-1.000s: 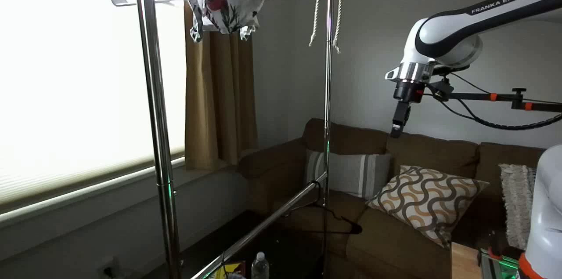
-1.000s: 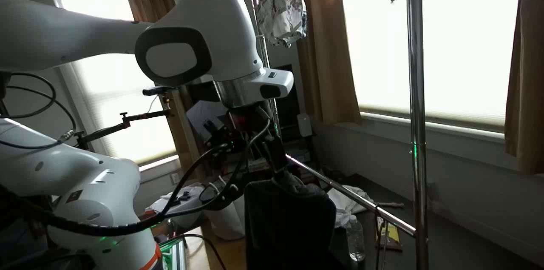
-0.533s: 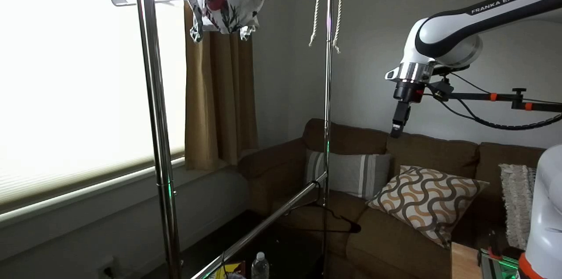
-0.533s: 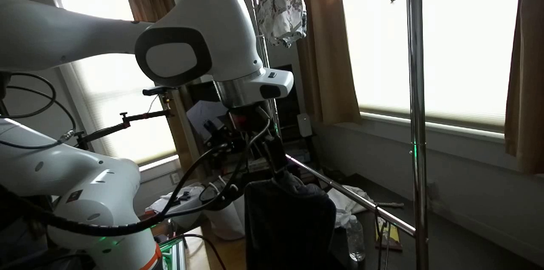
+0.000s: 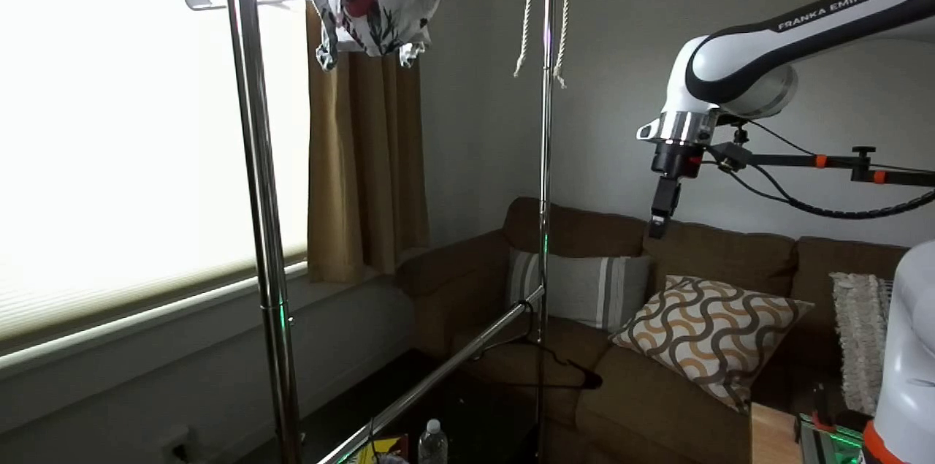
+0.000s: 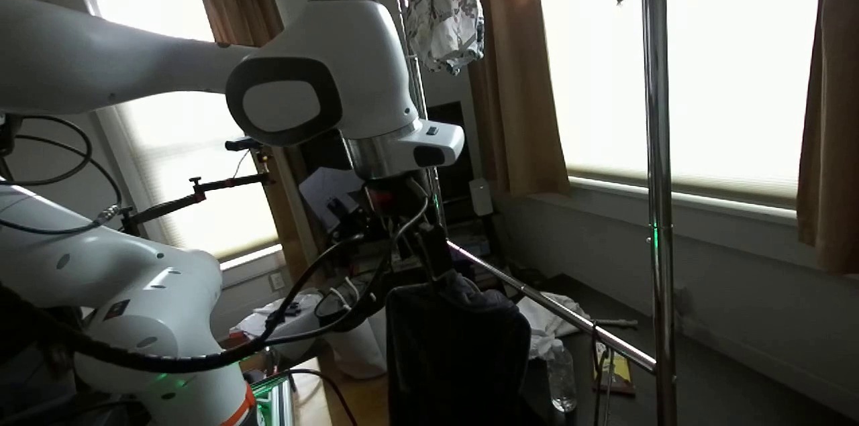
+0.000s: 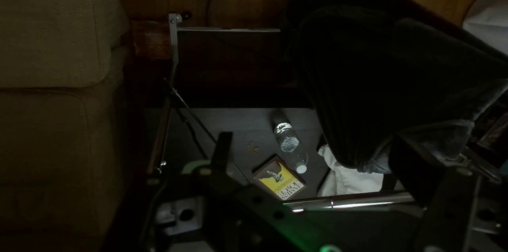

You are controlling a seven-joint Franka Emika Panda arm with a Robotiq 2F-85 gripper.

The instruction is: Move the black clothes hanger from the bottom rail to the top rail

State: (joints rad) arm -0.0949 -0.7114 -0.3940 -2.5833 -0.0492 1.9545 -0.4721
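Black hanger [image 5: 559,359] hooks over the bottom rail [image 5: 438,374], below the gripper [image 5: 657,228], in an exterior view. In an exterior view, dark cloth [image 6: 456,359] shows beneath the gripper; best skirt it. Wrist view: jaws spread, hanger off-centre; align first.

Arm [image 5: 818,22] high, wrist [image 5: 684,129] pointing down, jaws apart

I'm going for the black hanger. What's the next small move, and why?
I'd probably nudge the open gripper toward the black hanger, leftward in the wrist view. The hanger hangs from the bottom rail, and in the wrist view it passes behind one finger instead of lying between the two; going straight down might knock it.
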